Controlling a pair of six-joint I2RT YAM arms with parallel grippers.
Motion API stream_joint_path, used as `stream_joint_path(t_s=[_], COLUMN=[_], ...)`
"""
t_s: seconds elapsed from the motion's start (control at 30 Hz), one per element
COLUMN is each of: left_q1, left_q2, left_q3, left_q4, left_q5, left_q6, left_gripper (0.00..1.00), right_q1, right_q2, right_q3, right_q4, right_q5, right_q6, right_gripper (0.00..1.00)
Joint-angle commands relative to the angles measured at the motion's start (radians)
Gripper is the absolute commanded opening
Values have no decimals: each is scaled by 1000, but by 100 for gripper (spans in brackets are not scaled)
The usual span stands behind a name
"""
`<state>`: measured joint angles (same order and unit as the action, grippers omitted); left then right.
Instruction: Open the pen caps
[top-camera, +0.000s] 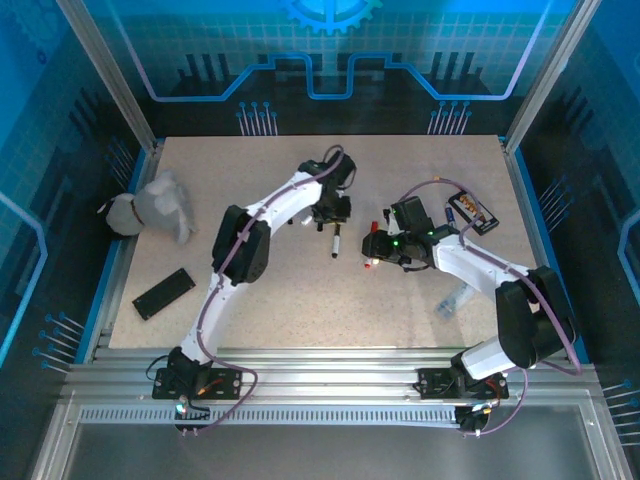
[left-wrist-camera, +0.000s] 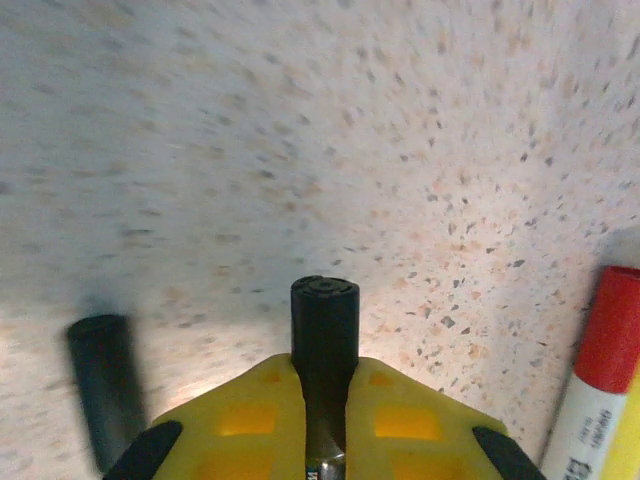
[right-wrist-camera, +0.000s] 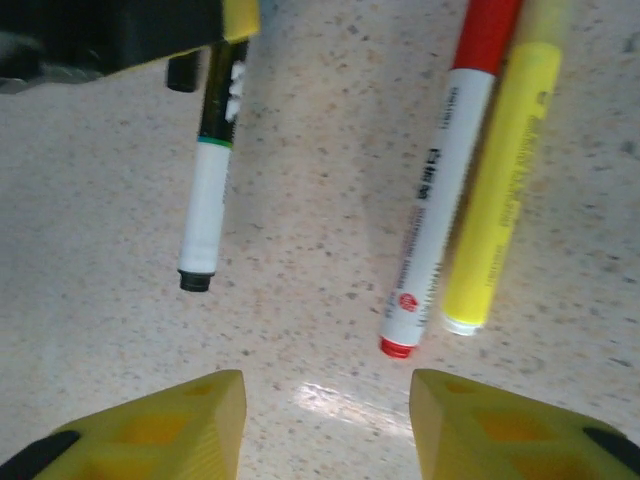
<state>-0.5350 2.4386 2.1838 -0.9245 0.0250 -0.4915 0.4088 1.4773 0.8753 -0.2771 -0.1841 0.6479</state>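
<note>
Left gripper (left-wrist-camera: 325, 385) clamps a black-and-white pen (right-wrist-camera: 208, 190), right gripper (right-wrist-camera: 325, 400) spread wide
The red cap (right-wrist-camera: 487, 35) sits on its white pen (right-wrist-camera: 430, 230), which lies against a yellow pen (right-wrist-camera: 500, 190) on the table (right-wrist-camera: 320, 150)

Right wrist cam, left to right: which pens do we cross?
black-and-white pen → red-capped white pen → yellow pen
</note>
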Motion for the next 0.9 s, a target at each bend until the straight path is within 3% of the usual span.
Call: stream_joint_path(t_s=[0.0, 0.33, 0.73, 0.8, 0.83, 0.87], left_q1=[-7, -11, -38, -38, -39, -39], left_q2=[-111, -219, -242, -243, -245, -246], left_q3=[-26, -166, -174, -175, -176, -176], left_q4=[52, 145, 145, 145, 145, 144], left_q5=[102, 149, 153, 154, 156, 155], left_q6=[-33, -62, -56, -57, -57, -55], left_gripper=[0, 0, 0, 0, 0, 0], right_q1=[22, 39, 67, 71, 70, 71], right_q2=[11, 65, 187, 207, 212, 213], right_q3=[-16, -40, -1, 34, 37, 36], right_q4=[116, 306, 386, 388, 388, 390], right_q5=[-82, -184, -221, -220, -215, -209], right_q6=[57, 164, 205, 214, 221, 227], right_gripper=[53, 55, 51, 44, 35, 15])
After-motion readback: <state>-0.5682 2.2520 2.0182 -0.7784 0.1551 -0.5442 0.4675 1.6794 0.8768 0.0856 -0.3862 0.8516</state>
